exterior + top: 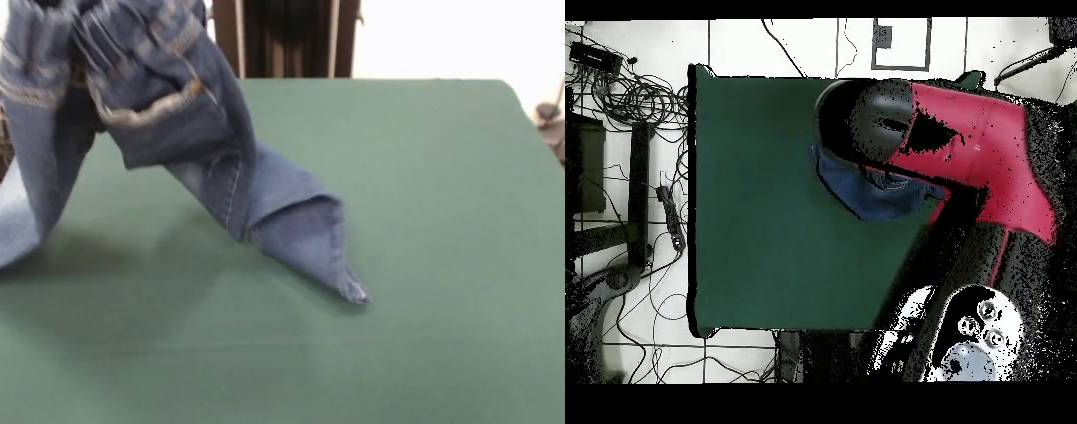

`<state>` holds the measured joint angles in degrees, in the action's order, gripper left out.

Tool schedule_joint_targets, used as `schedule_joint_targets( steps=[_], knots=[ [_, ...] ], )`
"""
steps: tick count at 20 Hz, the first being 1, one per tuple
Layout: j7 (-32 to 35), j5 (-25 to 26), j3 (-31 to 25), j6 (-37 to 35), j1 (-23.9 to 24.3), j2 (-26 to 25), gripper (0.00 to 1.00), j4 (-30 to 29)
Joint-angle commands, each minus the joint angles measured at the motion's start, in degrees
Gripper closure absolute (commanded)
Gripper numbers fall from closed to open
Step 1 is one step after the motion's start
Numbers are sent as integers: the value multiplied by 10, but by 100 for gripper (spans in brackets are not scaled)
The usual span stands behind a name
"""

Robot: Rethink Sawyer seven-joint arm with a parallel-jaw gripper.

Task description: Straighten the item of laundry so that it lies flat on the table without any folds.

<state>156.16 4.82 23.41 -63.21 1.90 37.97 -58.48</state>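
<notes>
- Front view: blue denim jeans [168, 106] hang bunched from the top edge at about 11 o'clock, lifted partly off the dark green table [424, 265].
- The waistband end is cut off by the top edge, so whatever holds it there is hidden.
- A pocket with pale stitching [154, 106] faces the camera.
- One leg slopes down toward 4 o'clock; its folded, pointed tip [340, 274] touches the cloth near the table's middle.
- Another part of the denim [22, 221] trails down to 9 o'clock and is cut off by the left edge.
- Overhead view: the red and black arm [965, 140] crosses the table's 3 o'clock side and covers most of the jeans [865, 195]; only a blue patch shows beneath it.
- The gripper's jaws are closed on the jeans.
</notes>
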Motion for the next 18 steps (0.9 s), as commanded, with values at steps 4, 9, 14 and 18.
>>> schedule_joint_targets(
  steps=[4,9,14,18],
  knots=[
    [-185,22,-86,12,-7,105,100,-86],
    [-174,39,-74,-54,-7,128,100,-47],
    [-222,40,-84,-95,28,169,100,-43],
    [-273,39,-91,-103,65,204,100,-63]
  ],
)
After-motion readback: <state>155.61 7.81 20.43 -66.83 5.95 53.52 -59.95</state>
